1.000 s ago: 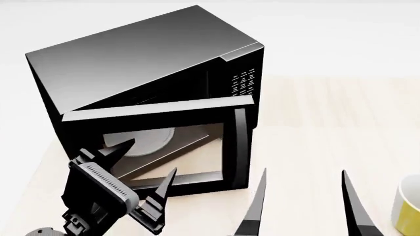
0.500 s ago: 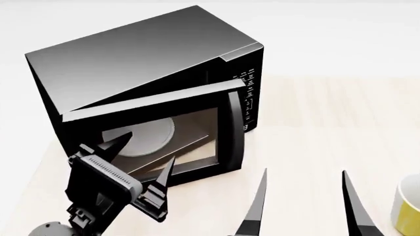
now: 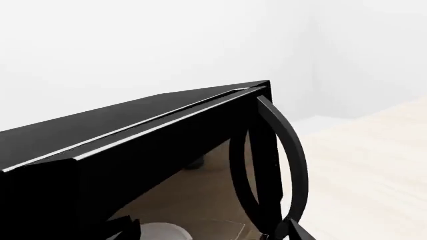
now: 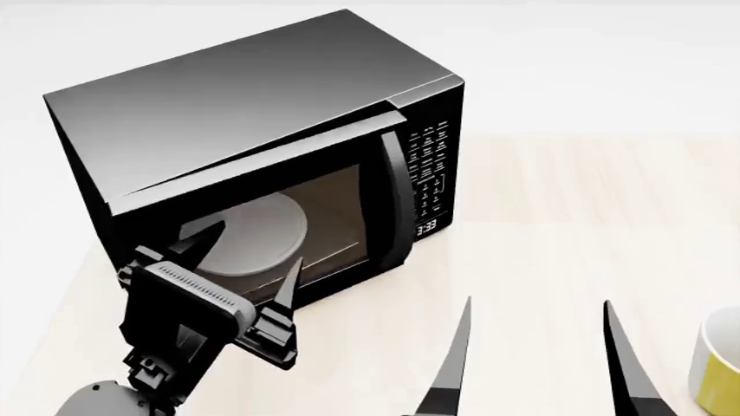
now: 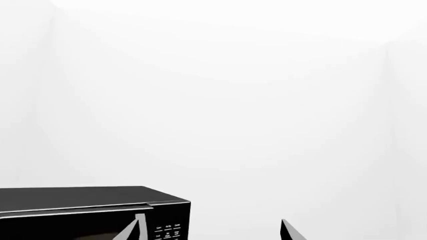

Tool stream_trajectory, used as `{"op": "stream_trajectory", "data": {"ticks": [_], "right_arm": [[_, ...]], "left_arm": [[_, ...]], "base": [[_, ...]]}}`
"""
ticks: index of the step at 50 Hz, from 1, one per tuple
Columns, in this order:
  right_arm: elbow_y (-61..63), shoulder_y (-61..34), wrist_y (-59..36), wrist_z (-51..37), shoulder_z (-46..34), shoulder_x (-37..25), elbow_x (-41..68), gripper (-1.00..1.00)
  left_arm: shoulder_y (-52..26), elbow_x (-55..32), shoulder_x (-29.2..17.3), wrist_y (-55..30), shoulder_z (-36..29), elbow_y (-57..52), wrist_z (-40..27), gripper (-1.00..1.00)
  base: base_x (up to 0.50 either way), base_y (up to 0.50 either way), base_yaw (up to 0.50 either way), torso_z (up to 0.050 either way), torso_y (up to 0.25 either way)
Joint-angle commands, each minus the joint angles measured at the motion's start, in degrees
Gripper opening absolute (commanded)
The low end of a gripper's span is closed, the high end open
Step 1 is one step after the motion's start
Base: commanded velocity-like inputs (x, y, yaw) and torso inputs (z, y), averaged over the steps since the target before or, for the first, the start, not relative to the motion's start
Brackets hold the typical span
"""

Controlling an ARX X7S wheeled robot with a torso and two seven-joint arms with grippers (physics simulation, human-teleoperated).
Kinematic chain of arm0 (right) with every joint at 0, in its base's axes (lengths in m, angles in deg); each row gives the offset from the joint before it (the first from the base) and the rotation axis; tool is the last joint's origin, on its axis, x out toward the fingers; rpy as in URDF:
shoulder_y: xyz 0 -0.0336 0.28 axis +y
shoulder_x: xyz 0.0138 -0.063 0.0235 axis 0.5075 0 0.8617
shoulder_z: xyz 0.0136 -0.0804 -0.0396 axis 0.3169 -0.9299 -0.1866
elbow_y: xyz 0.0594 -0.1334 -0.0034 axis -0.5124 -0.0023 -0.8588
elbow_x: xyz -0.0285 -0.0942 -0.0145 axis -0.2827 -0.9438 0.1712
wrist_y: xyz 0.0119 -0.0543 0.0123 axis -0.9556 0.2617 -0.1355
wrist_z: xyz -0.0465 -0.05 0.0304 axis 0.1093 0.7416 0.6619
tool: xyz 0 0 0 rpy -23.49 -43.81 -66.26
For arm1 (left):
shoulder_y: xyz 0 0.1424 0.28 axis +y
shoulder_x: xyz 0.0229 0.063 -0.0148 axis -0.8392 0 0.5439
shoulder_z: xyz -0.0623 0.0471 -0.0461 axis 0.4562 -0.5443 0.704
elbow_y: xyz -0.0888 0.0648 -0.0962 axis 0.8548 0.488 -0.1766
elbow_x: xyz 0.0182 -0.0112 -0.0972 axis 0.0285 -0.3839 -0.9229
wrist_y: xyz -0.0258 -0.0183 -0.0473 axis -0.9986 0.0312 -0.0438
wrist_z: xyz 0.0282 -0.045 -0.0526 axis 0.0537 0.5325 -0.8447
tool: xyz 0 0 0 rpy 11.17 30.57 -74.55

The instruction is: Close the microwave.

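Swung inward over the last second: the windowed door (image 4: pixel 277 230) of the large glossy black microwave (image 4: pixel 255 147), from standing well out at an angle to lying almost flush with the front, curved black handle (image 4: pixel 399 212) now just beside the white-lettered keypad (image 4: pixel 431 169). Followed in close behind by the left tool (image 4: pixel 237 269), fingers spread apart and empty, tips against or just short of the door glass; contact not certain from above. Little left of the task, by the look of it: only a narrow wedge to shut, likely needing one more short push for the latch.

Placed at the far left of the pale wooden desk (image 4: pixel 555 225), angled with the front toward the robot. White round turntable plate (image 4: pixel 255 234) visible through the window.

From the left wrist camera, a thin bright line along the door's top edge (image 3: pixel 167 120), suggesting a small gap remaining, plus the handle (image 3: pixel 287 155) bowed out in profile.

From the right wrist camera, mostly blank wall, the microwave's top corner (image 5: pixel 93 197) and keypad low down. Right tool (image 4: pixel 538 360) parted, holding nothing, hanging well apart from the door, near a yellow mug (image 4: pixel 717 364) at the desk's right edge.
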Motion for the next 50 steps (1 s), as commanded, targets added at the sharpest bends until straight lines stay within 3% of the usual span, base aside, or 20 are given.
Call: {"op": "stream_trajectory", "data": {"ticks": [1, 9, 16, 21, 26, 36, 50], "right_arm": [[-0.25, -0.02, 0.2, -0.15, -0.23, -0.15, 0.0, 1.0], [-0.15, 0.09, 0.18, -0.22, -0.37, -0.31, 0.1, 1.0], [-0.14, 0.12, 0.15, -0.31, -0.56, -0.37, 0.11, 1.0], [-0.21, 0.13, 0.14, -0.34, -0.66, -0.4, 0.26, 1.0], [-0.26, 0.22, 0.08, -0.4, -0.99, -0.38, 0.04, 1.0], [-0.11, 0.34, -0.11, -0.49, -1.39, -0.5, -0.14, 1.0], [-3.08, -0.46, -1.6, -0.31, -1.51, -0.12, 1.78, 1.0]], "left_arm": [[-1.41, -0.49, -0.58, 1.79, 3.2, 2.7, -3.07, 1.0], [-1.58, -0.64, -0.53, 2.27, 3.38, 3.31, -3.97, 1.0], [1.92, -0.87, -1.89, -1.19, 2.94, -2.95, -5.42, 1.0], [12.73, 1.14, -6.44, -7.36, -0.29, -17.56, -6.82, 1.0], [22.19, -3.04, -9.22, -13.77, 1.09, -26.32, -8.93, 1.0], [30.38, -3.46, -12.4, -15.43, 0.67, -36.23, -10.93, 1.0], [33.35, -5.16, -16.49, -12.62, 9.64, -43.17, -18.45, 1.0]], "base": [[0.0, 0.0, 0.0, 0.0, 0.0], [0.0, 0.0, 0.0, 0.0, 0.0], [0.0, 0.0, 0.0, 0.0, 0.0], [0.0, 0.0, 0.0, 0.0, 0.0], [0.0, 0.0, 0.0, 0.0, 0.0], [0.0, 0.0, 0.0, 0.0, 0.0], [0.0, 0.0, 0.0, 0.0, 0.0]]}}
